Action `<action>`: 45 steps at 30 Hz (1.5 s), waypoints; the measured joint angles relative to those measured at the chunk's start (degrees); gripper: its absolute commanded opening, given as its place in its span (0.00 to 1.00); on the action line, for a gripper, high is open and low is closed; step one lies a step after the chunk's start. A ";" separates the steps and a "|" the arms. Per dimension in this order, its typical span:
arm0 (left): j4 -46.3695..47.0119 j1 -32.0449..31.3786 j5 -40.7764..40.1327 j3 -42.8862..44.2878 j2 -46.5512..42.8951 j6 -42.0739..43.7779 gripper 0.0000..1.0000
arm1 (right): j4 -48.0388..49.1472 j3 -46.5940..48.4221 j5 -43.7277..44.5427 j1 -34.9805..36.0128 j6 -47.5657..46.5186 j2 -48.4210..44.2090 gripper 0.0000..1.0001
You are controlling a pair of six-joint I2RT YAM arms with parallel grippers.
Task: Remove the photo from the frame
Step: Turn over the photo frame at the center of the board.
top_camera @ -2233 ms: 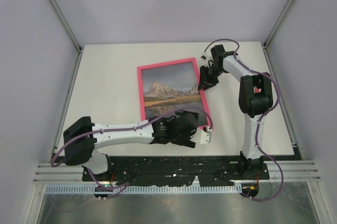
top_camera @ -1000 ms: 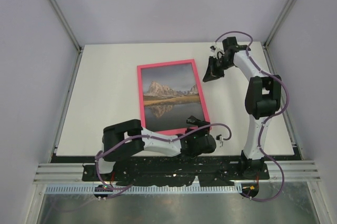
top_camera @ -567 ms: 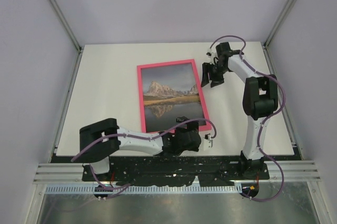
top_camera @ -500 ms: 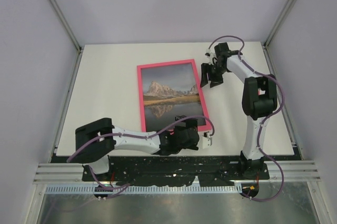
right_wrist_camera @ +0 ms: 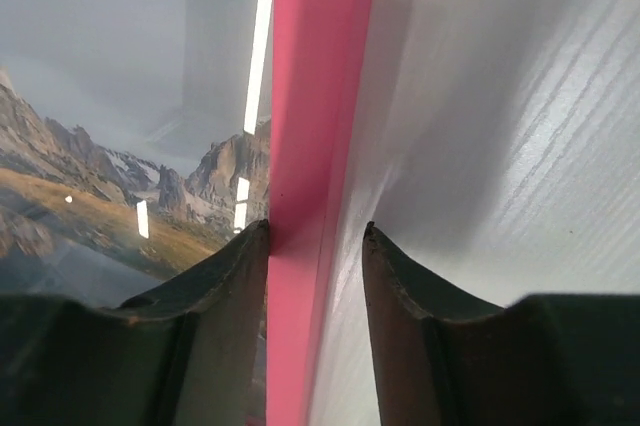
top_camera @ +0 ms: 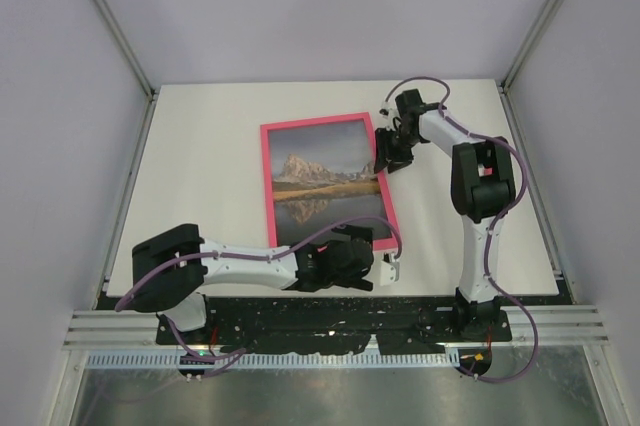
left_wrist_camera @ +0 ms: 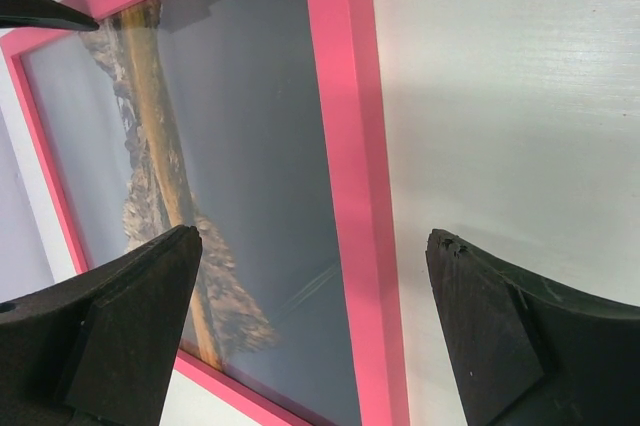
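Observation:
The pink frame [top_camera: 266,178] lies flat on the white table [top_camera: 200,166] with the mountain-and-lake photo [top_camera: 320,181] inside it. My right gripper [top_camera: 386,160] is at the upper part of the frame's right rail. In the right wrist view it [right_wrist_camera: 315,226] is open and straddles that pink rail [right_wrist_camera: 310,96]. One finger sits on the photo side against the rail, and the other stands over the table with a gap. My left gripper [top_camera: 352,248] hovers at the frame's near right end. Its jaws [left_wrist_camera: 315,238] are wide open over a pink rail [left_wrist_camera: 350,186], touching nothing.
White walls and metal posts close in the table on three sides. Purple cables loop off both arms. The left arm [top_camera: 240,258] lies low along the near edge, just in front of the frame. The right arm [top_camera: 478,186] stands beside the frame's right side.
The right gripper, partly open and clear of the frame a second ago, has come down over the right rail and is closing. The left arm has come down a little; its gripper stays open at the near corner.

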 measured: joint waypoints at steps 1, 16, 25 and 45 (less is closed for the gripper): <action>-0.07 0.00 0.07 0.11 0.00 0.00 1.00 | 0.09 0.00 -0.37 0.00 0.13 0.09 0.27; -0.33 0.00 -0.66 0.50 0.02 0.48 1.00 | -0.92 0.76 -3.43 0.09 1.16 0.90 0.08; -2.21 -0.24 0.55 2.16 0.02 -0.59 0.99 | -3.50 1.22 -4.09 -0.15 1.49 0.90 0.08; -2.19 -5.55 -6.75 8.07 11.52 -2.71 1.00 | -6.88 4.90 -4.79 -1.44 1.42 -0.17 0.08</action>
